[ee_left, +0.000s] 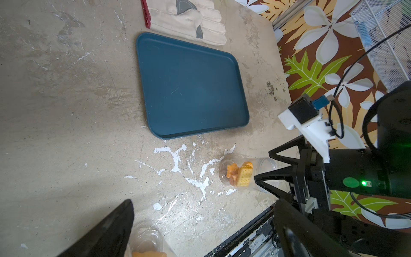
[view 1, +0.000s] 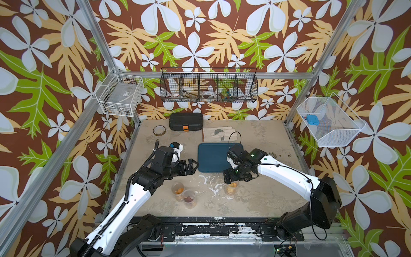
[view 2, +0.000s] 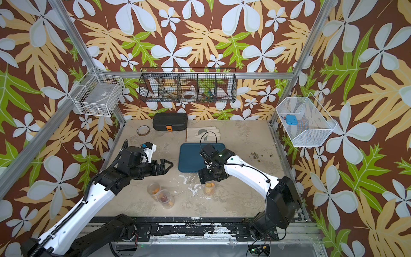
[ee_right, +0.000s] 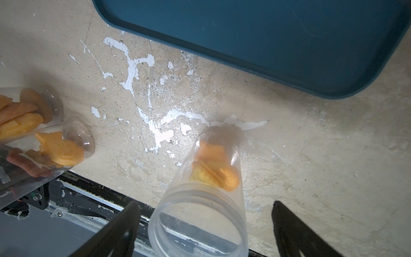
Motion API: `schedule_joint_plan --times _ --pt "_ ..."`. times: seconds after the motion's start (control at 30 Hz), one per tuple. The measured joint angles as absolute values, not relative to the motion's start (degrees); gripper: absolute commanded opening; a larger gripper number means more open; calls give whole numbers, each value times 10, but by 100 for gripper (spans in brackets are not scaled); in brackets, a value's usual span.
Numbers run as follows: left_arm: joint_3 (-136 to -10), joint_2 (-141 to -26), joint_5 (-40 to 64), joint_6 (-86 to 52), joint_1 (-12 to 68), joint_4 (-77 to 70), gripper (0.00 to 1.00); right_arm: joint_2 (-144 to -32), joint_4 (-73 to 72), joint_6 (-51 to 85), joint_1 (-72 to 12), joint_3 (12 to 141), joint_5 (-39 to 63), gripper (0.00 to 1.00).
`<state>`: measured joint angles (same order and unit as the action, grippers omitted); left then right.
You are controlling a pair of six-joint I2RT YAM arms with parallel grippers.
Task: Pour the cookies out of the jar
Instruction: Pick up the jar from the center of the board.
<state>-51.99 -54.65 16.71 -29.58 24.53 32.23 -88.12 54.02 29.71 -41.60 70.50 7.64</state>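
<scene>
Right end effector (ee_right: 204, 203) stands open astride the upright jar (ee_right: 198, 224), cookies (ee_right: 213, 171) inside, neither finger touching.

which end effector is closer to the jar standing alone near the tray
Right. The right end effector is around the lone jar, a finger on each side. The left end effector hovers farther off, beside the tray.

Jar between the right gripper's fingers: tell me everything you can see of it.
The jar is a clear plastic cylinder, lidless, with a ridged rim at its open mouth. It stands upright on the table, near the blue tray. Orange cookies lie in its bottom. The right gripper straddles it, open; one finger stands clearly apart from the wall.
</scene>
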Motion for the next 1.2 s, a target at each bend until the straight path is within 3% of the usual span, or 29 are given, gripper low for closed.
schedule_joint_plan --times 0.77,1.2 --pt "-505 -537 163 -296 245 323 100 -889 542 295 -423 686 88 88" --pt "-498 -530 158 -296 245 327 100 -896 541 296 -433 684 90 79"
